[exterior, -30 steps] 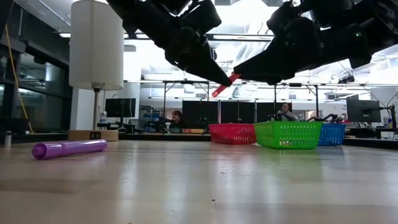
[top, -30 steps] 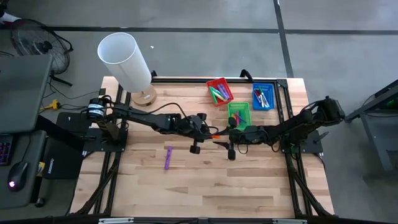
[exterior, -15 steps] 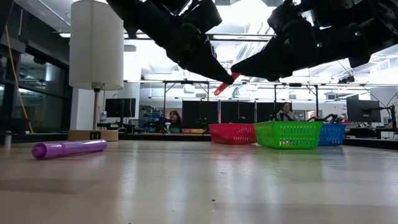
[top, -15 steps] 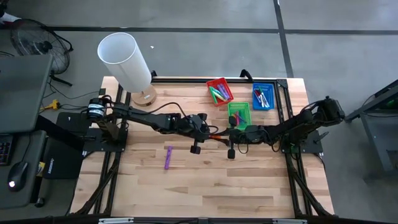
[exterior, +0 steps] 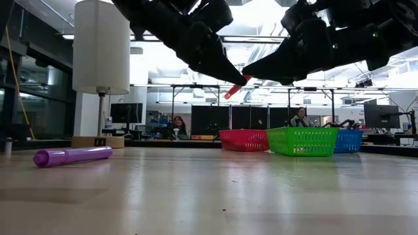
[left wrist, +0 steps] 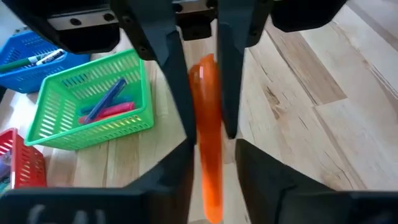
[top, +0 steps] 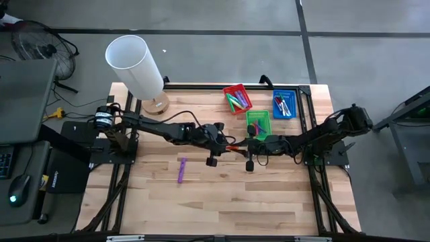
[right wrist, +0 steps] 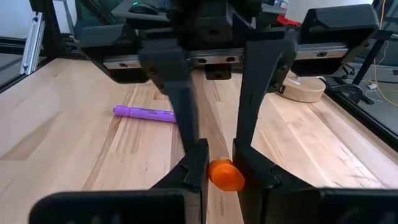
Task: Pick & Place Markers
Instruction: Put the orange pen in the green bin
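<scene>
Handover in mid-air, just beside the green mesh plastic tray [top: 258,121]: the right gripper [top: 243,147] has clamped its fingers on the slim orange marker [left wrist: 208,155]; the left gripper [top: 228,146] is loosening, so the marker changes arms.

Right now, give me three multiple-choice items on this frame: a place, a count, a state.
1. Where is the purple marker?
A. in a tray
B. on the bare table
C. in a gripper

2. How many trays?
A. two
B. three
C. four

3. What grips the orange marker?
A. left gripper
B. right gripper
C. neither

Answers:
1 B, it lies alone on the wood.
2 B, red tray, green tray and blue tray.
3 B, its fingers pinch the marker, while the left gripper's stand apart.
</scene>
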